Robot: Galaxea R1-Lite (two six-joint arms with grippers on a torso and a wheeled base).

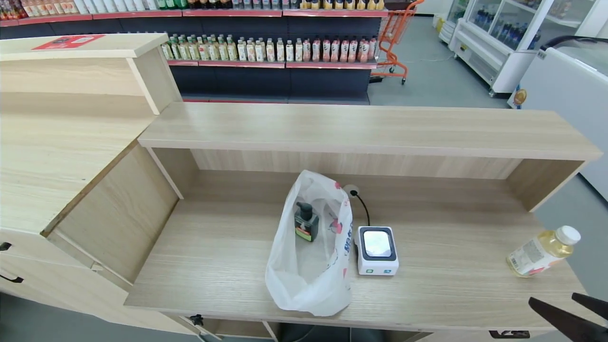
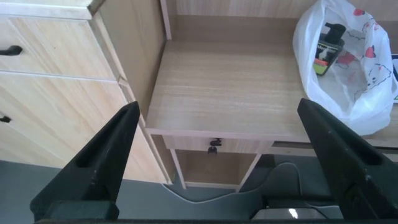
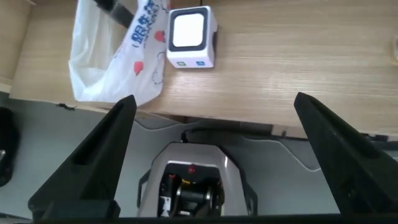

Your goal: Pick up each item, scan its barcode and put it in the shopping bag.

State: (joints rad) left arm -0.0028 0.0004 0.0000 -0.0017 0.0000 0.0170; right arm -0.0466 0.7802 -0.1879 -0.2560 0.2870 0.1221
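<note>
We can read nothing: the blue print on the white plastic shopping bag [image 1: 304, 285], at six o'clock, is too small.

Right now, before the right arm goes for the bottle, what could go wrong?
1. The bottle stands upright near the right edge of the counter; a nudge from the open right claw could knock it off.
2. The limp bag sits right beside the scanner; it may sag over the screen or close when the bottle goes in.
</note>
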